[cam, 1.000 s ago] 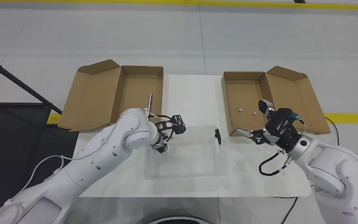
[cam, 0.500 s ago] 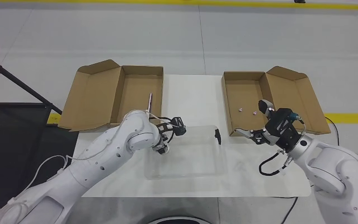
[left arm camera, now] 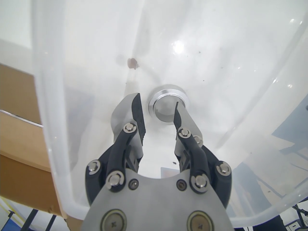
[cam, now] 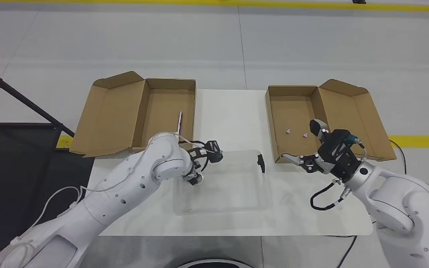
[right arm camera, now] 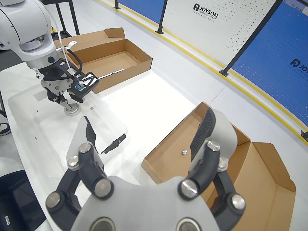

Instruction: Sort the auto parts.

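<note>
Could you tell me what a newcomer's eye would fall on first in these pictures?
Probably the left end effector, down in the clear plastic bin at the table's centre, open fingers at a silver metal ring. Then the left cardboard box and right cardboard box flanking the bin, and the right end effector open by the latter.

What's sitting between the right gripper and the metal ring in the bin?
A black flat part lies on the clear bin's rim, at the end nearest the right gripper; beyond it, bin floor up to the metal ring. The top view shows this.

Bright, even overhead light leaves small glare spots on the clear bin (left arm camera: 178, 46).
</note>
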Controlling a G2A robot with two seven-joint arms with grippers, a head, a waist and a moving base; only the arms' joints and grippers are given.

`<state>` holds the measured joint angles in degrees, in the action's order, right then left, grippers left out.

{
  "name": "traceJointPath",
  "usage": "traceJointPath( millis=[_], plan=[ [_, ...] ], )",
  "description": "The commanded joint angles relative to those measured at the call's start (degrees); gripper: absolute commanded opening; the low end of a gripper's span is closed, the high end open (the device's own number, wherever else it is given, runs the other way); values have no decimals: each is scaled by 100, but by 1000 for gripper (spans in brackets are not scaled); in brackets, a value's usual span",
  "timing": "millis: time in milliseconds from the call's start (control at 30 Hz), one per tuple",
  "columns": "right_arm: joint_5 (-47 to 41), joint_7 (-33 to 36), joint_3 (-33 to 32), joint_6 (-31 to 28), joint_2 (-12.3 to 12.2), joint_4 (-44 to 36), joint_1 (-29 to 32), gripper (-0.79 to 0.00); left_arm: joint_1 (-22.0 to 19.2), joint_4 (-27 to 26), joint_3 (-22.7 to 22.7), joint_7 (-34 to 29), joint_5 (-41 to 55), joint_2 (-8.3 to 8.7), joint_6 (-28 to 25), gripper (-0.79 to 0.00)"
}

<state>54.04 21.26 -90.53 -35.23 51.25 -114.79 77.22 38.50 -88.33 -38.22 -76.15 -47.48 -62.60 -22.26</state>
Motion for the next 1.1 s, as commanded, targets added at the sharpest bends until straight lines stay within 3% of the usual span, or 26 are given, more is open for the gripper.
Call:
traceJointPath(
  millis=[0,233,500,733,833,867,1067],
  plan=[
    [0,0,0,0,0,0,0,0,11,12,-21,7,-1,3,10,-409],
    [0,0,0,0,0,0,0,0,74,100,27,-34,-130,-13,76,-409],
    [0,0,0,0,0,0,0,0,48,229,54,59,129,-75,13,-502],
    [0,0,0,0,0,0,0,0,20,298,89,53,165,-111,-2,-533],
    [0,0,0,0,0,0,0,0,12,326,103,66,157,-127,20,-656],
    [0,0,0,0,0,0,0,0,10,332,101,76,158,-131,32,-785],
    [0,0,0,0,0,0,0,0,-26,192,-98,188,285,-122,194,-785]
  ],
)
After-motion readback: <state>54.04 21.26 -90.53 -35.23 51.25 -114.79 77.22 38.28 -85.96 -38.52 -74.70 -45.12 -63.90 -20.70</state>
